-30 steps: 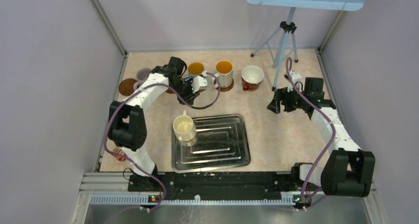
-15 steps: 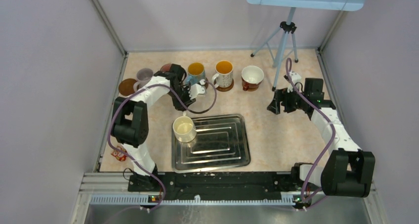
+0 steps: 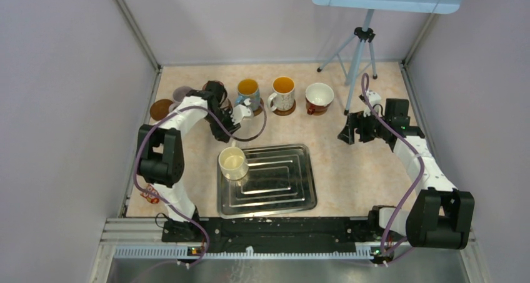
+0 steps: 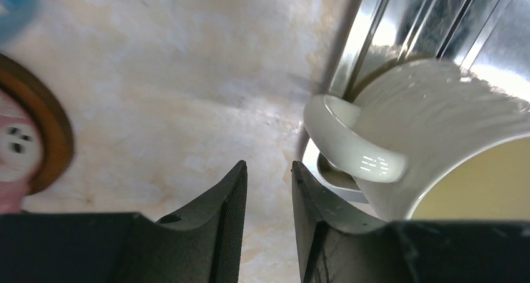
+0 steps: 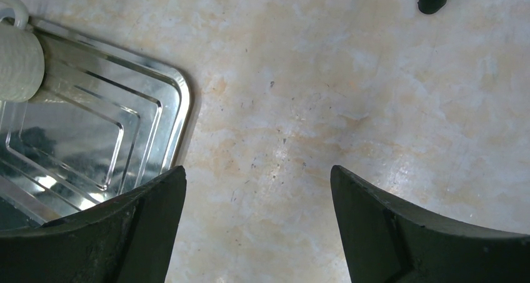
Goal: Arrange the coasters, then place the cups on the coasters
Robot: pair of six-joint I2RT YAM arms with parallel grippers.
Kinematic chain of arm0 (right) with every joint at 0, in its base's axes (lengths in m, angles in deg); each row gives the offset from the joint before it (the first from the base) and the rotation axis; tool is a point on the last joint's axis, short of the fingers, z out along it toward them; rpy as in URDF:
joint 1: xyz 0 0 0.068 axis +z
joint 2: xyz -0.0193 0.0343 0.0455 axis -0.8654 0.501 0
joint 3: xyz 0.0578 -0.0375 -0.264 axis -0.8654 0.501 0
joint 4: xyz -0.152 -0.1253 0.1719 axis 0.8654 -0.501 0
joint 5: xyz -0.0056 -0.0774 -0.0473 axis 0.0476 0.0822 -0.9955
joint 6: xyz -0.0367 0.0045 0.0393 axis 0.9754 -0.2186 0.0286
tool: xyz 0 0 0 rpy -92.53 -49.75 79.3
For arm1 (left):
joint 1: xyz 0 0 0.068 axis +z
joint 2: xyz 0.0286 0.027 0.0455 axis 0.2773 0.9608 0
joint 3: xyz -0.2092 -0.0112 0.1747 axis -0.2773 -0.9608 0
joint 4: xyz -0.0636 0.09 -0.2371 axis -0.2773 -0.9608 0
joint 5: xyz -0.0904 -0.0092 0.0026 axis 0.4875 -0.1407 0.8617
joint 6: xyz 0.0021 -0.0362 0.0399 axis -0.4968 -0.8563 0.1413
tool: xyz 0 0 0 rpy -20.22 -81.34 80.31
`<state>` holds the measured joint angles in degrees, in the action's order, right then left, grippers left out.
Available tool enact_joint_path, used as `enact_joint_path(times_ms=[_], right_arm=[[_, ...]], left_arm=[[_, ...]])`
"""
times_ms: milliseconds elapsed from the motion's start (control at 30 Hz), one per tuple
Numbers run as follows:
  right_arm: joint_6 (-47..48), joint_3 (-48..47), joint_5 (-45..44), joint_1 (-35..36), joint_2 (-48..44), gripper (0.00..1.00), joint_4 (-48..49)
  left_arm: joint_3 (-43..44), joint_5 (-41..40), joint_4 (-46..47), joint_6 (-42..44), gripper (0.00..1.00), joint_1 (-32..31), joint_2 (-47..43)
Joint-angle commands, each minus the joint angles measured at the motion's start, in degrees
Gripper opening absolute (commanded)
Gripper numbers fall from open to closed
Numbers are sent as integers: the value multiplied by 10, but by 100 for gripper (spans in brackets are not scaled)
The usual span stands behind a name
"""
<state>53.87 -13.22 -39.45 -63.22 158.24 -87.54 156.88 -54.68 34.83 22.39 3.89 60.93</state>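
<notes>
Handle (image 3: 234, 144) turned to the far side, the cream cup (image 3: 232, 163) stands upright, mouth up, in the far-left corner of the silver tray (image 3: 281, 192). The line from its body to the handle runs near to far, and the handle reaches out over the tray's far rim.

The left gripper (image 3: 232, 117) hangs over the bench (image 3: 350, 170) just beyond that handle and apart from it. Its jaws are nearly closed, with only a narrow slit of bench showing between them and nothing held. In the left wrist view the gripper (image 4: 269, 173) has the handle loop just right of its right-hand finger (image 4: 312, 202), outside the gap, with the cup's body farther right.

At the left edge of that view a pink cup (image 4: 9, 152) sits on a brown coaster (image 4: 53, 133), both blurred.

Along the far side of the bench stand the lilac cup (image 3: 182, 94), the blue-handled cup (image 3: 248, 89), the orange-inside cup (image 3: 283, 90) and the red-and-white cup (image 3: 319, 95). A bare coaster (image 3: 161, 110) lies just left of the lilac cup.

The right gripper (image 3: 348, 133) is well to the right of the tray. Its jaws are spread wide over bare bench, holding nothing.
</notes>
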Motion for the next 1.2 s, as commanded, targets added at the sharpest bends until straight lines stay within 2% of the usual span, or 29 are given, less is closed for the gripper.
enact_joint_path(times_ms=[0, 267, 467, 767, 1167], right_arm=[[9, 2, 7, -5, -17, 84, 8], [10, 3, 5, -5, -18, 84, 9], [10, 3, 5, -5, -18, 84, 9], [11, 3, 5, -5, -18, 84, 8], [12, 4, 5, -5, -17, 84, 8]], left_arm=[[61, 33, -4, -32, 39, -31, -34], [59, 24, -9, -47, 42, -80, -33], [25, -21, -7, -37, 41, -89, -32], [5, -59, -7, -33, 38, -54, -37], [-53, -28, -39, -9, 37, -6, -84]])
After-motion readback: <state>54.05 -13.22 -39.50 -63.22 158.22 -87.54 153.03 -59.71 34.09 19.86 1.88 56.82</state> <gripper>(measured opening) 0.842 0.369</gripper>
